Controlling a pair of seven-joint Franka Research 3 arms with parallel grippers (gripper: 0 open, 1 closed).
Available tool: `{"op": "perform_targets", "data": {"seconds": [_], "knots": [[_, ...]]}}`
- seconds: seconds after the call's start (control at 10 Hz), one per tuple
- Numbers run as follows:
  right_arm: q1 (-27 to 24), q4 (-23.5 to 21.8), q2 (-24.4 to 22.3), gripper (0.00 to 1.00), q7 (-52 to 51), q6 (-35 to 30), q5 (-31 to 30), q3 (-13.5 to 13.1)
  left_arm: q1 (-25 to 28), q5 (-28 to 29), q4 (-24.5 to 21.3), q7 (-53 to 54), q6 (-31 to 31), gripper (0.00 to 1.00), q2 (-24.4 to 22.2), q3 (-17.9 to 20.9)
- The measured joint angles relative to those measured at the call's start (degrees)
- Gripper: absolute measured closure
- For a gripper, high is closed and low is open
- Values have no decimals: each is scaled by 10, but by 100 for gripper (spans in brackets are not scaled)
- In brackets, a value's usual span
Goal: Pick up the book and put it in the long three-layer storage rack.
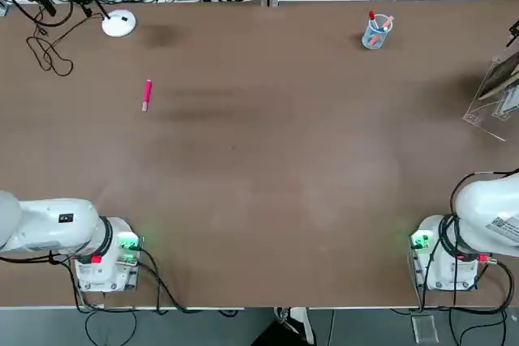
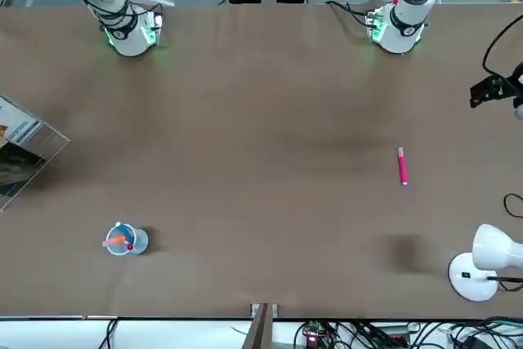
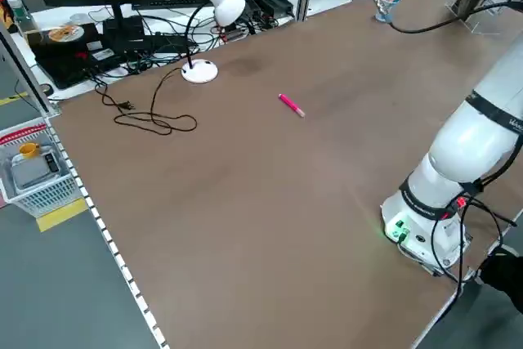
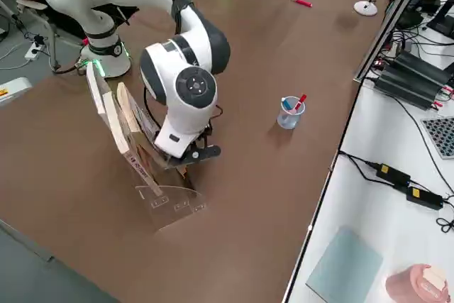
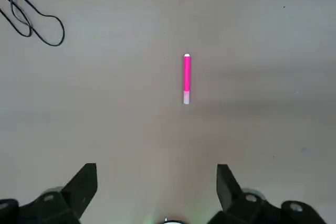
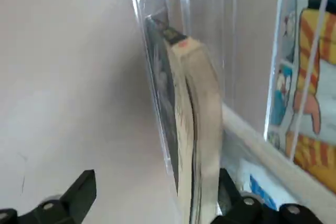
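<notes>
The book (image 6: 197, 108) stands on edge in a slot of the long three-layer storage rack (image 6: 247, 129), its tan page edge facing my right wrist camera. My right gripper (image 6: 155, 198) is open, one finger on each side of the book and clear of it. The clear rack (image 1: 495, 91) sits at the table's right edge; in the right side view the right gripper (image 4: 190, 157) hangs low beside the rack (image 4: 131, 143). The left gripper (image 5: 157, 192) is open and holds nothing, hovering over bare table near its base.
A pink pen (image 1: 147, 94) lies on the table's left half. A small clear pen cup (image 1: 376, 32) stands at the back right. A white desk lamp (image 1: 118, 22) and a loose black cable (image 1: 49, 50) are at the back left.
</notes>
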Motion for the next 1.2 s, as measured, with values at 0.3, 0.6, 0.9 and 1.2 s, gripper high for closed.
{"op": "perform_targets", "data": {"seconds": [0.3, 0.6, 0.9, 1.2], "knots": [[12, 12, -12, 0, 0, -22, 0, 2, 0, 0, 0, 1, 0, 0, 0, 0], [26, 14, -28, 0, 0, -27, 1, 5, 0, 0, 0, 7, 0, 0, 0, 0], [41, 14, -40, 0, 0, -54, 1, 10, 0, 0, 6, 7, 0, 0, 0, 0], [60, 14, -42, 0, -19, -54, 2, 13, 0, 0, 15, 7, 0, 0, 0, 0]]}}
